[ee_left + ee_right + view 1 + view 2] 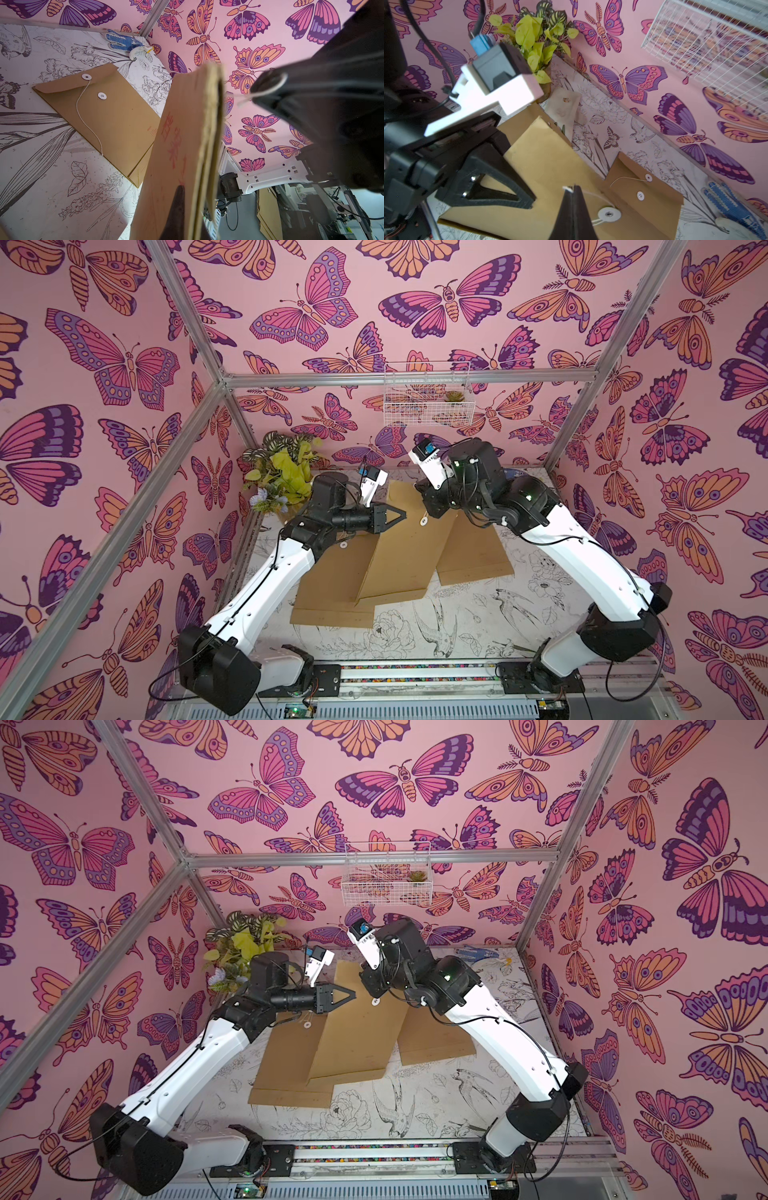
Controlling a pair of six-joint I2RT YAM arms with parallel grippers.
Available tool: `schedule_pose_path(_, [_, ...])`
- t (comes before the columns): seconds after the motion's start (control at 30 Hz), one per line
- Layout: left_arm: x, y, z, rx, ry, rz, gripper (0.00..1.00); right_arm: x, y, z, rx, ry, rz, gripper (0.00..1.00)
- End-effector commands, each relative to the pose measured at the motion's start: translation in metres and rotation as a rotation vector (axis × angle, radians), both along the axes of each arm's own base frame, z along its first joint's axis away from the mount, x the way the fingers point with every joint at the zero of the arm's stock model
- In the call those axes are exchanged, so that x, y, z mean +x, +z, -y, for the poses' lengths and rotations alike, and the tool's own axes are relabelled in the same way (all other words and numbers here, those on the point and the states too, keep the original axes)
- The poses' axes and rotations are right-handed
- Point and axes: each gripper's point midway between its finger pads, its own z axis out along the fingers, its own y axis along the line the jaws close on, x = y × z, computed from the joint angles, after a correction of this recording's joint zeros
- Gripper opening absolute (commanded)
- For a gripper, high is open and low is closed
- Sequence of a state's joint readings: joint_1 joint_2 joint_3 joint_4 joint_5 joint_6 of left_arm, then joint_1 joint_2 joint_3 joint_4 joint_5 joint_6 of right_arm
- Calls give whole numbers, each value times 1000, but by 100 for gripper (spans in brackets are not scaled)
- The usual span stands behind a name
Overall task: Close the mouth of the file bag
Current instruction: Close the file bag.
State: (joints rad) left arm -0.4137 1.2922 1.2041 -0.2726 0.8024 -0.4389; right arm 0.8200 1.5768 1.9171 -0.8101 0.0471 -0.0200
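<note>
file bag (pixel 403 556): brown paper, white button (pixel 423 523)

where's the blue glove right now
In a top view the blue glove lies in the far right corner of the table, close to the back wall, just beyond the flat file bag on that side.

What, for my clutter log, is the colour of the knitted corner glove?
Knitted glove: blue dots, white cuff; clearest in left wrist view.
</note>
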Motion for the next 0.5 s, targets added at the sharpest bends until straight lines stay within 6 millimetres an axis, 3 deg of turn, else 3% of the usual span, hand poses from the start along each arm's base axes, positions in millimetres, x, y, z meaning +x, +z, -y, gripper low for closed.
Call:
schedule_pose_path(0.0, [3, 8, -6, -3, 28, 4, 0, -17, 15, -7, 122, 41, -34, 0])
schedule_pose_path(0.17, [10, 10, -11, -2, 57, 9, 0, -27, 2, -15, 208, 68, -103, 0])
schedule_pose_path(0.3, [6, 29, -21, -27, 88, 59, 0, -37, -7, -19, 295, 93, -142, 0])
schedule_pose_path(0.47, [9, 41, -28, -64, 113, 92, 0, -42, -37, -20, 345, 84, -220, 0])
